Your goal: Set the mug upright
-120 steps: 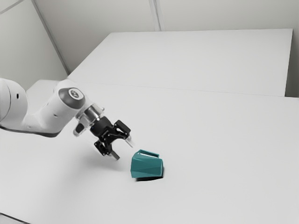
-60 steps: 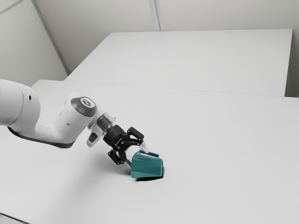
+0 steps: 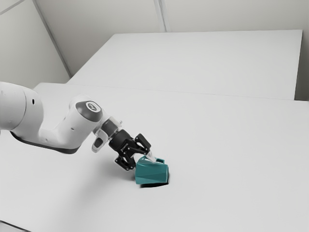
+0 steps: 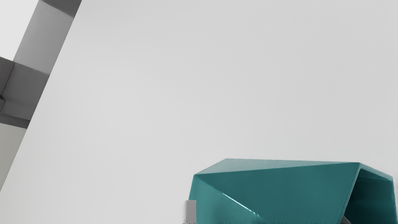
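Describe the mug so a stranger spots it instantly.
On the white table, follow the white arm from the exterior view's left to its black gripper. The mug lies there on its side: teal and faceted, the one colourful thing among black, white and grey.

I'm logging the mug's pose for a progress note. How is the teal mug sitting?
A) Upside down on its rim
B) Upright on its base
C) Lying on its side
C: the teal mug lies on its side on the table, since the wrist view shows its open mouth facing sideways, neither up nor down.
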Controlling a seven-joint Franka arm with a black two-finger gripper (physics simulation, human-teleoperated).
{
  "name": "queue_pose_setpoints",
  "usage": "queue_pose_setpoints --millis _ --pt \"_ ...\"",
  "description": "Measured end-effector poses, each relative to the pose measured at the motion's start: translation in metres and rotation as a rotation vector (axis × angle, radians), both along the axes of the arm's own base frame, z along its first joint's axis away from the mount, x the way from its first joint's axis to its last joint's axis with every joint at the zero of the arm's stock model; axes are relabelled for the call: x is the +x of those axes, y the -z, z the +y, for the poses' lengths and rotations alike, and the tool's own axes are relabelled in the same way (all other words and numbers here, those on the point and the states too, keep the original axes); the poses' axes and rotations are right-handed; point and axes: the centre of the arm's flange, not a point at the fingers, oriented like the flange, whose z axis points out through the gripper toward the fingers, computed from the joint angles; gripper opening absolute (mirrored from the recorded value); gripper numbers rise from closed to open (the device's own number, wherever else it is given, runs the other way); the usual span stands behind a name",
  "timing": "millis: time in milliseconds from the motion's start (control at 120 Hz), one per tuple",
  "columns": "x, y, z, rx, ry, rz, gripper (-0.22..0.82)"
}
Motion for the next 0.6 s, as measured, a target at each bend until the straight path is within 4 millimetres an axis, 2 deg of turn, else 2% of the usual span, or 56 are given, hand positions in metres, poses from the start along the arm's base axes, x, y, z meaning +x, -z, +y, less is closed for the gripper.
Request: queue_pose_setpoints --millis 183,300,458,600 --pt "0.0 -0.002 -0.002 0.016 0.024 -0.008 0.09" --pt "0.005 -0.011 -0.003 0.031 0.043 -0.035 -0.03" --pt "0.015 -0.038 -0.003 0.064 0.084 -0.098 -0.07" --pt "0.016 -0.046 -0.015 0.076 0.124 -0.12 -0.09"
